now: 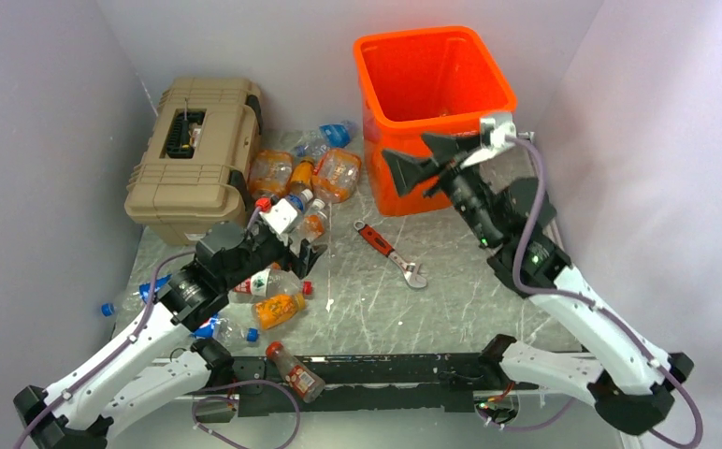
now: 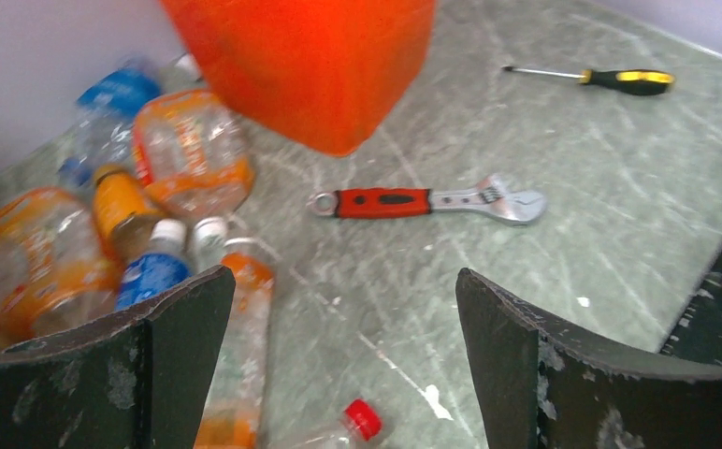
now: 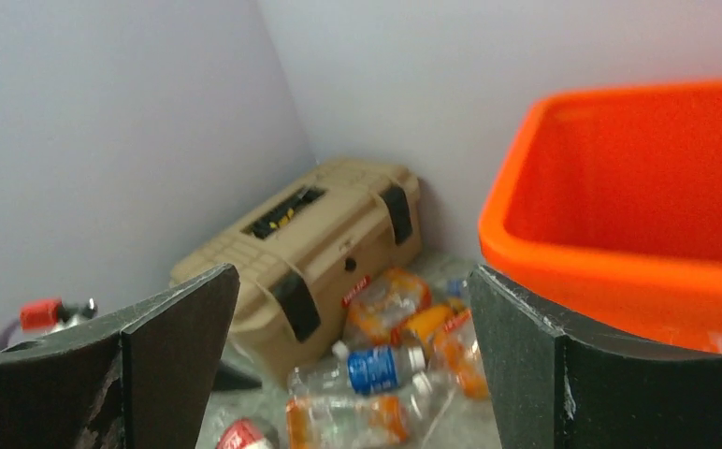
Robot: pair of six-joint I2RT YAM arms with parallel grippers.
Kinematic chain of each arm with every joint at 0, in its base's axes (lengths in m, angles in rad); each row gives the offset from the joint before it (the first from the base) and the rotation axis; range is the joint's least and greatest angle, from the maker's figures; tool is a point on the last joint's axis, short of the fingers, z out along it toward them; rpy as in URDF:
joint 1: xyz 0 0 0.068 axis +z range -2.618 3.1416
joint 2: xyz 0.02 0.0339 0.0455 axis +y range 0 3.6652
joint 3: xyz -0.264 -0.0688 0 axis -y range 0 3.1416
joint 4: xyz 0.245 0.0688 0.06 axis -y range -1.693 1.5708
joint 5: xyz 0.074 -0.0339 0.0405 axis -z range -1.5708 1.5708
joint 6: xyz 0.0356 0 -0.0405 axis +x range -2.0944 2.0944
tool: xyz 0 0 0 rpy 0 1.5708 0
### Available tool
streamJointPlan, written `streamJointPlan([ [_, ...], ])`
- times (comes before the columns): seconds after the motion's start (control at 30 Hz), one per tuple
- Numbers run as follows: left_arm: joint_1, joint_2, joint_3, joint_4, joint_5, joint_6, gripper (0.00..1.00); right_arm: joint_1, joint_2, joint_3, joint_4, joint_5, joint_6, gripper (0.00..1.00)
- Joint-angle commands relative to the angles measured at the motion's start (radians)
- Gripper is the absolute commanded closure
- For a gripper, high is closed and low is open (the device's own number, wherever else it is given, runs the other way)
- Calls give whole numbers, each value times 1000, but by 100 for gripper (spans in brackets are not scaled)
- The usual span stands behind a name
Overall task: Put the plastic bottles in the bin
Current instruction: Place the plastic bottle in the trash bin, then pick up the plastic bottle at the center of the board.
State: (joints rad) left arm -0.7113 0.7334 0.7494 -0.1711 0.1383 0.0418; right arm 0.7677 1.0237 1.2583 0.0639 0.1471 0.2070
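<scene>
The orange bin point(image 1: 432, 94) stands at the back; it also shows in the left wrist view point(image 2: 320, 56) and the right wrist view point(image 3: 619, 178). Several plastic bottles point(image 1: 306, 173) lie between the bin and the toolbox, orange-tinted and blue-labelled point(image 2: 180, 150) point(image 3: 376, 369). More bottles point(image 1: 278, 307) lie under my left arm, and one with a red cap point(image 1: 296, 369) lies at the near edge. My left gripper point(image 1: 301, 251) point(image 2: 343, 346) is open and empty, well above the bottles. My right gripper point(image 1: 420, 159) point(image 3: 353, 355) is open and empty, raised in front of the bin's near wall.
A tan toolbox point(image 1: 198, 154) point(image 3: 320, 234) stands at the back left. A red-handled wrench point(image 1: 390, 253) point(image 2: 423, 201) lies mid-table. A small screwdriver point(image 2: 610, 78) lies right of the bin. Walls close in the left, back and right sides.
</scene>
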Motion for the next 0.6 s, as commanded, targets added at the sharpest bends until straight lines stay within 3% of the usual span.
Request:
streamJointPlan([
  [0.0, -4, 27, 65, -36, -266, 3, 6, -1, -137, -285, 69, 51, 132, 3],
  [0.23, -66, 167, 148, -183, -463, -55, 3, 7, -286, -645, 58, -51, 330, 5],
  [0.4, -84, 278, 321, -489, -443, -311, 12, 10, -395, -858, 59, -101, 425, 5],
  [0.53, -84, 239, 292, -628, -471, -582, 8, 12, -443, -981, 86, -129, 467, 5],
  [0.57, -87, 229, 269, -662, -476, -659, 1, 11, -448, -1003, 99, -132, 475, 5],
])
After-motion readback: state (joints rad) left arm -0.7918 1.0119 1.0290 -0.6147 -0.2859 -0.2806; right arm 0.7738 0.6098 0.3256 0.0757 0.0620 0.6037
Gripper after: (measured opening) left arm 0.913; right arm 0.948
